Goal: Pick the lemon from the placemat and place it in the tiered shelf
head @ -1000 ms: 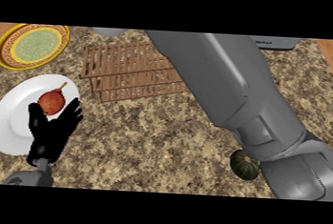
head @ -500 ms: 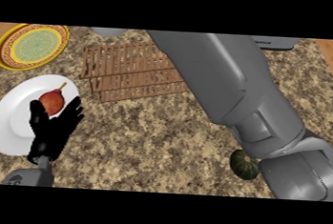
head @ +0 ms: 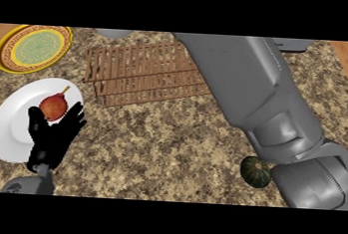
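- Over the white round plate [head: 10,130] at the head view's left, the black left hand [head: 52,137] rests with fingers straight and spread, beside a reddish-brown stemmed fruit [head: 54,107]
- The grey right forearm [head: 259,103] crosses the brown slatted wooden shelf [head: 139,72]; its hand is out of sight, grip unknowable
- No lemon or placemat shows

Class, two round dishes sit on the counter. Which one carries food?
The plain white plate beside the left hand: a reddish fruit lies on it. The yellow-rimmed green plate carries nothing.
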Robot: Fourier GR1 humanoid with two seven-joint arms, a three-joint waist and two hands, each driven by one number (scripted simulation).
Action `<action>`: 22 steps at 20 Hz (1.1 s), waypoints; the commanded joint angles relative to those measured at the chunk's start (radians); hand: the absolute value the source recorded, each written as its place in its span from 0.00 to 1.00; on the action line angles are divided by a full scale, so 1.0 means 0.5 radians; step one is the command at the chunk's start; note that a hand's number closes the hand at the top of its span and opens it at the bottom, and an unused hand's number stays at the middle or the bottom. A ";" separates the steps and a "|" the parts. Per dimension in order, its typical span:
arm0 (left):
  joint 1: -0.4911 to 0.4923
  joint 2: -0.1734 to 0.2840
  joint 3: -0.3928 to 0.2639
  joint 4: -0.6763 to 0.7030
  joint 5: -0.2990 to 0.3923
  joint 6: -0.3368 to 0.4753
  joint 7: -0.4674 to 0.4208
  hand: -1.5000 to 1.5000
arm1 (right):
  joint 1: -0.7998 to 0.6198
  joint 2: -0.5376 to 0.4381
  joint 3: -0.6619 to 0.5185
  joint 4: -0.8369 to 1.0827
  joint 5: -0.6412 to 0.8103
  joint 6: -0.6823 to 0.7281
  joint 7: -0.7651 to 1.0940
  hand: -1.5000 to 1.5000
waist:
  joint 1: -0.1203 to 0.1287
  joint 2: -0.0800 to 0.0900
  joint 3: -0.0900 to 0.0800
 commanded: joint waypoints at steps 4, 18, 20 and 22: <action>-0.022 -0.055 -0.066 -0.143 -0.036 0.074 0.149 0.50 | -0.071 0.003 -0.225 -0.078 -0.273 -0.205 -0.020 0.00 | 0.016 -0.005 0.000; 0.062 -0.027 0.032 -0.026 0.000 0.035 0.026 0.50 | 0.202 -0.515 -0.401 -0.400 -0.200 -0.419 0.182 0.00 | -0.076 -0.024 0.001; 0.051 -0.017 0.029 -0.063 -0.012 0.046 0.056 0.50 | 0.322 -0.609 -0.447 -0.474 -0.262 -0.336 0.143 0.00 | -0.070 -0.020 0.001; 0.133 -0.021 0.012 -0.160 0.000 0.025 0.059 0.50 | 0.444 -0.643 -0.469 -0.660 -0.348 -0.226 0.195 0.00 | -0.074 -0.027 0.002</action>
